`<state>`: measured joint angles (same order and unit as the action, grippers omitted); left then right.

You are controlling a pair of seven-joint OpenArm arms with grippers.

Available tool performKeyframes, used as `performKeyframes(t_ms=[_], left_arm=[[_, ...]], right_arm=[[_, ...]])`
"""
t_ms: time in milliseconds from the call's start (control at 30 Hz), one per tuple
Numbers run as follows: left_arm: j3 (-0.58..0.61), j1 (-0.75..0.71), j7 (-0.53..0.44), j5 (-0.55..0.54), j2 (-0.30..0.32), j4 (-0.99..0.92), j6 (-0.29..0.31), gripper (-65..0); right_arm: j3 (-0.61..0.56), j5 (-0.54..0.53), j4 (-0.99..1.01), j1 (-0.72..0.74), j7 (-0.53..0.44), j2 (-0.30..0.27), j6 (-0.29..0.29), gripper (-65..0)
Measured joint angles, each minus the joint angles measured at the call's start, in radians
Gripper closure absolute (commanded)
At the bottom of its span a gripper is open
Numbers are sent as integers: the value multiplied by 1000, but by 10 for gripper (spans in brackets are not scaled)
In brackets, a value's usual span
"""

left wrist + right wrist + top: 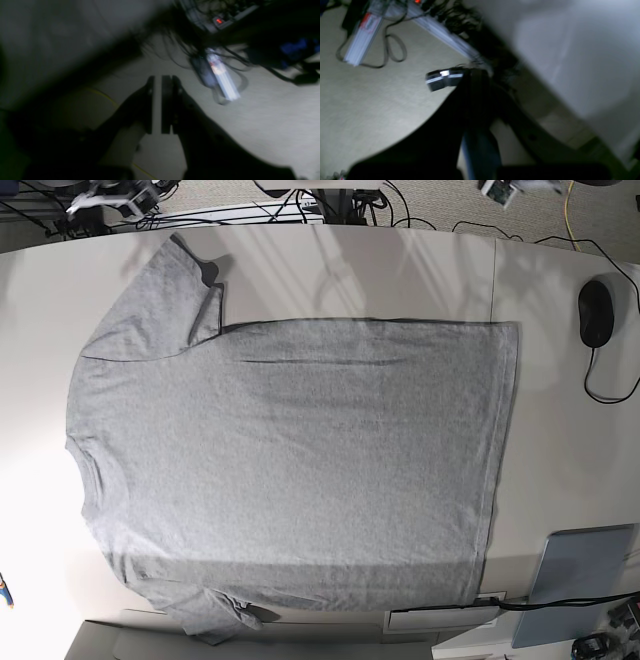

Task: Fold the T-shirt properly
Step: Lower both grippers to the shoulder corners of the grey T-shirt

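Left gripper (157,105): 2 flat black fingers (167,105), straight inner faces, rectangular pads, each widening back into a curved black bracket. Small round screw or hole marks on the brackets beside the pads; blur hides detail. Pale floor visible just behind the left-hand finger. Right gripper (477,82): also black, fingers blurred into 1 dark mass, no separate edges readable. Same flared bracket shape, 1 round hole visible on the bracket to the right of the fingers. Blue-tinted part sits directly behind those fingers. No readable markings or labels on either unit.
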<state>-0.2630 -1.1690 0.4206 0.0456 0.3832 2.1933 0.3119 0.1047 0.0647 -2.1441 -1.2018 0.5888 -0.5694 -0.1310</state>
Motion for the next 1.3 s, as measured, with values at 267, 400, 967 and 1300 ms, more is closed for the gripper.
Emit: performKeyframes(t_ms=[267,400,967,1300], left_arm=[[0,138,-6,113,58,101,80,-244],[1,215,-6,117,60,99,154,-265],[130,563,-94,123,253,-215,209,-265],[326,738,-108,245,288,-422,133,-264]], right_arm=[[258,73,-87,2,-10,-3,-4,0],[320,154,-87,2,-10,-2,-1,-145],[323,155,-87,39,-156,-2,-42,-292],[323,272,-87,77,-160,-1,-88,-292]])
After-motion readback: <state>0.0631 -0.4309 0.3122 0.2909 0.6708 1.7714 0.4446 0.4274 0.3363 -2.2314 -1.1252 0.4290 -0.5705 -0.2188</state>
